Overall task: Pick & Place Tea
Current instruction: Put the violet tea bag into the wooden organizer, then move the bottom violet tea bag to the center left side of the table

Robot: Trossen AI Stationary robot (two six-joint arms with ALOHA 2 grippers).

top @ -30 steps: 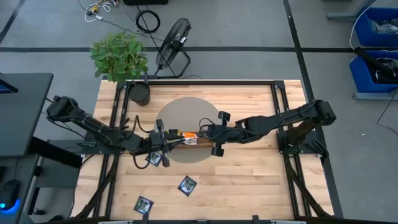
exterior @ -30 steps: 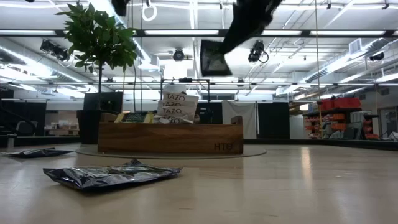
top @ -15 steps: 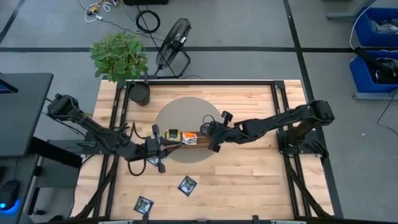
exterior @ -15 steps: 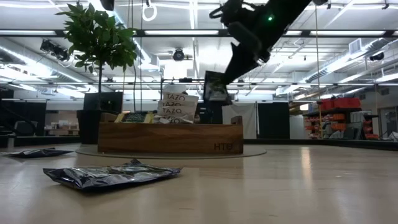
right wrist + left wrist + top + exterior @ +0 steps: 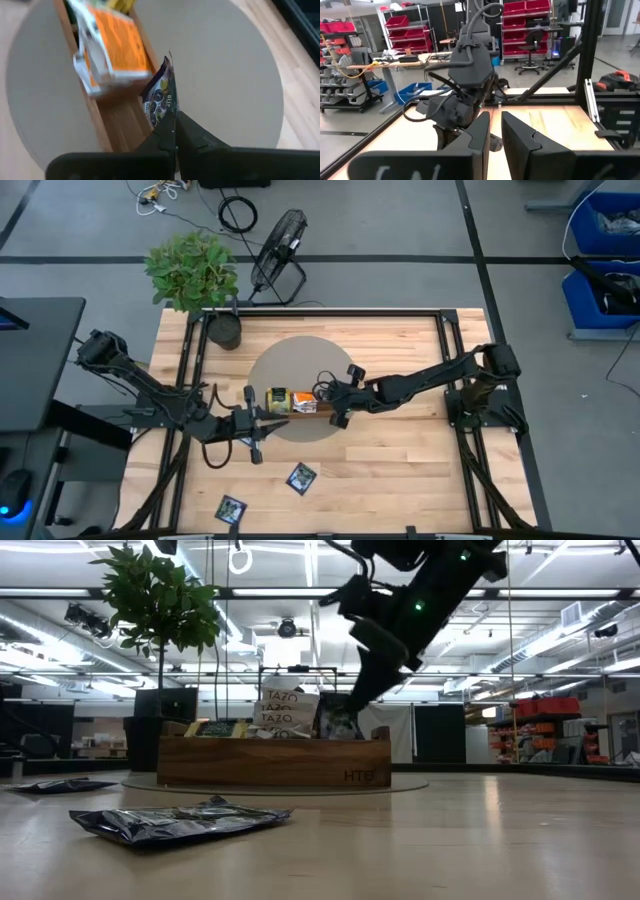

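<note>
1. The high camera hangs overhead, looking straight down on the whole table (image 5: 400, 470).
2. The low camera sits at tabletop level, facing across it into the room.
3. Each wrist camera looks forward past its own fingers, close up.
4. High, low and right wrist views share the wooden tray (image 5: 305, 409) (image 5: 270, 761) (image 5: 117, 112).

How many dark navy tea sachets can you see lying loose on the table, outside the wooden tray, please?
2 clearly: one sachet near the front middle and another sachet near the front left edge. A third may lie hidden under the left gripper, which blocks that spot.
</note>
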